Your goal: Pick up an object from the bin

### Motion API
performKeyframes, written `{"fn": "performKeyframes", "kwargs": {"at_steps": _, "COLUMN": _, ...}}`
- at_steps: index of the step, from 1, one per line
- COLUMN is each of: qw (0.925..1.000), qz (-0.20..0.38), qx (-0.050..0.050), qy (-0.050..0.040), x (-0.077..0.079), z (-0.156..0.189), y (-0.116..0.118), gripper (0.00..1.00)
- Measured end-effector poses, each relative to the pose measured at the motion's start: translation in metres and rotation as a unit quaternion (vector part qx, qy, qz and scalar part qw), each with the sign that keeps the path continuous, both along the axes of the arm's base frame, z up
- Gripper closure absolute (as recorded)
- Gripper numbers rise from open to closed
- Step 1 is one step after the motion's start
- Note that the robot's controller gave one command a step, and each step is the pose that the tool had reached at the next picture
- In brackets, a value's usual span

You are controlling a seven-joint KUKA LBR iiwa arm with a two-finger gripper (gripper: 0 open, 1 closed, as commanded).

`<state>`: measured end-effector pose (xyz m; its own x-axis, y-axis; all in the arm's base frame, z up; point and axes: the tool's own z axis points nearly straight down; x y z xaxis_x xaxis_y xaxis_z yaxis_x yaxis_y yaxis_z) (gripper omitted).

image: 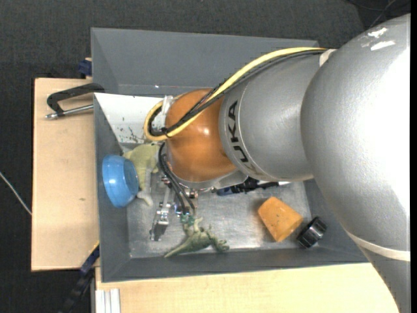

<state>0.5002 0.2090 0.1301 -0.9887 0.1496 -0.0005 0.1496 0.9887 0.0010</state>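
Note:
My gripper [172, 223] reaches down from under the orange dome to the bin floor near the front left. Its two fingers stand apart, so it is open, with bare floor between them. A green toy dinosaur [197, 242] lies just in front of it by the bin's front wall, its head up against the right-hand finger [186, 216]. To the left, a blue bowl [118, 180] lies on its side against the left wall. A pale yellowish soft thing [143, 158] rests beside the bowl, partly hidden by the dome.
An orange wedge-shaped block [279, 218] and a small black cylinder [311, 232] lie at the front right. A white sheet [125, 113] leans in the back left corner. A blue thing [229, 189] peeks out under the arm, which covers the bin's middle and right.

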Motion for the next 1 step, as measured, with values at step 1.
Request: {"fn": "performKeyframes", "kwargs": {"at_steps": 1, "qw": 0.9991, "qz": 0.042, "qx": -0.002, "qy": 0.0008, "x": 0.0084, "z": -0.0086, "y": -0.0666, "gripper": 0.0}}
